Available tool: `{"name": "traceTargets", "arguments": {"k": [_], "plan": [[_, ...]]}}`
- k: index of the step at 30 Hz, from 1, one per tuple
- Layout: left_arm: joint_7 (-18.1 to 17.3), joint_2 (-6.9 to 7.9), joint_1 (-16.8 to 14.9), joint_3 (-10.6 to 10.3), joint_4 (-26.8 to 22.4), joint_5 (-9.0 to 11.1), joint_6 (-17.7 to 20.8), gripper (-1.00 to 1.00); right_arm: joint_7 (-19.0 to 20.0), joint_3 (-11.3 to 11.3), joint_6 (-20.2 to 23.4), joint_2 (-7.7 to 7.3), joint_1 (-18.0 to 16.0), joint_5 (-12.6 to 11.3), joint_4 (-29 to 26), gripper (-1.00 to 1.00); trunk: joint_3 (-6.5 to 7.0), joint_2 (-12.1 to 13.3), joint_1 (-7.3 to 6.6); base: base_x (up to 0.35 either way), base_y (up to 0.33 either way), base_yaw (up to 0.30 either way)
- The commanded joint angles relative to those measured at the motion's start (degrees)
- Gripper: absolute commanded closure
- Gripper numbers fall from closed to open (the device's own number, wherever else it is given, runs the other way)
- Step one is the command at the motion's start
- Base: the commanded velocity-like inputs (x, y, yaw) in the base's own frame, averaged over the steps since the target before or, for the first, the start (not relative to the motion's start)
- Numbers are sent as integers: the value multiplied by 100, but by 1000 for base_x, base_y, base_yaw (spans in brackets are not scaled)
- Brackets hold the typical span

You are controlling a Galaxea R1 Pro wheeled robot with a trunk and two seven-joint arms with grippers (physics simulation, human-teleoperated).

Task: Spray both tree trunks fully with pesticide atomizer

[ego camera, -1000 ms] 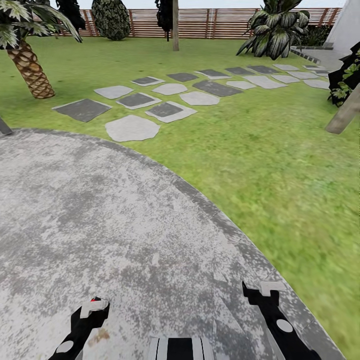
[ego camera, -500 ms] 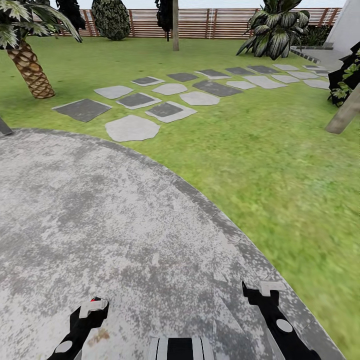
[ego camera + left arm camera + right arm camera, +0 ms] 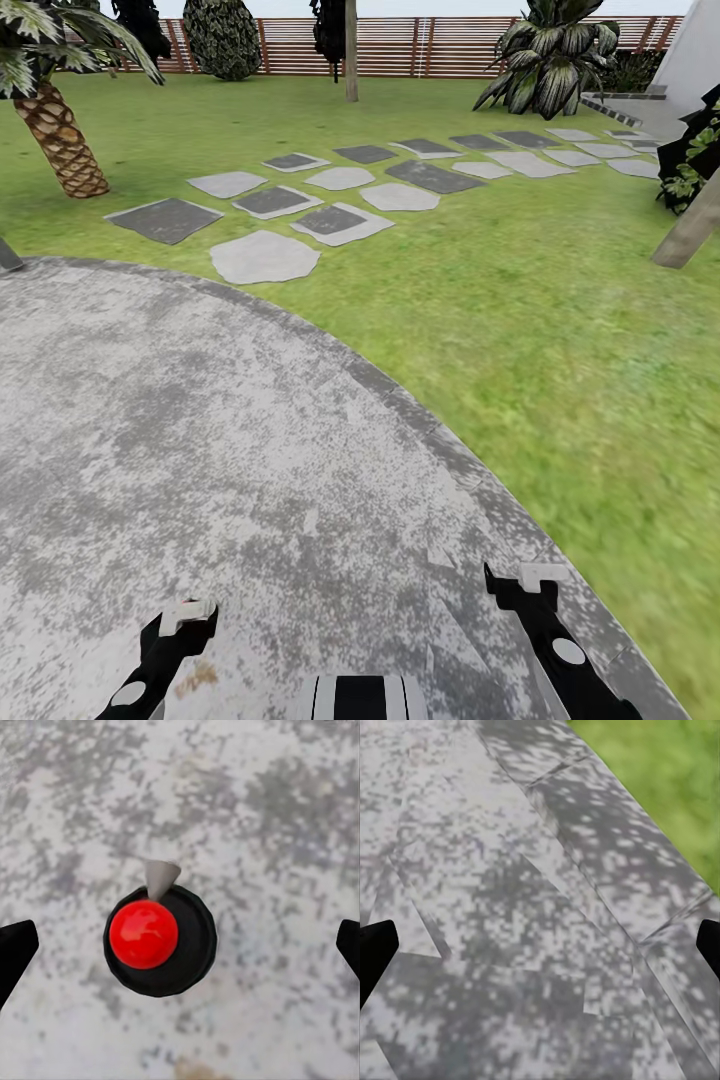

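Left wrist view puts the pesticide atomizer (image 3: 160,941) straight below my left gripper (image 3: 180,949): a black round body with a red cap and a small grey nozzle, standing upright on the mottled grey paving (image 3: 270,810), and the two dark fingertips sit wide apart at either edge of the picture, clear of it and holding nothing. My worry is the descent: if I come down off-centre, one finger could land on the red cap or clip the rim and tip the bottle over, and I judge that a smooth round body could squirt out of a closing pinch if I take it too high. From the head camera, the left gripper (image 3: 178,625) hangs low over the round stone patio (image 3: 200,420), the right gripper (image 3: 528,588) near the patio's curved edge, its fingers spread as well and empty. Beyond that edge the lawn (image 3: 560,340) lies open, with stepping stones (image 3: 265,256) leading toward the slatted fence (image 3: 440,45); a palm (image 3: 60,140) stands off to the left and a leaning trunk (image 3: 688,232) at the right.
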Motion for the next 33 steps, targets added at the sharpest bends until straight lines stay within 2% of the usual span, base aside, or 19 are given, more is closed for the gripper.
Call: {"name": "traceTargets", "arguments": {"k": [1,13,17,33], "plan": [[-10,-2,-3,26,5,-20,-20,-100,1,-18,-17,3,-3,47,4,-100,-3,-1,-1,23,0,0],[-15,6,-3,27,5,-20,-21,-100,8,-25,-23,3,-4,47,3,-100,-3,-1,-1,4,0,0],[-14,6,-3,27,5,-20,-21,-100,9,-25,-25,3,-4,47,3,-100,-92,-7,10,0,0,0],[-13,5,-3,27,5,-20,-23,-100,10,-25,-26,3,-4,47,3,-100,-138,-7,10,0,0,0]]}}
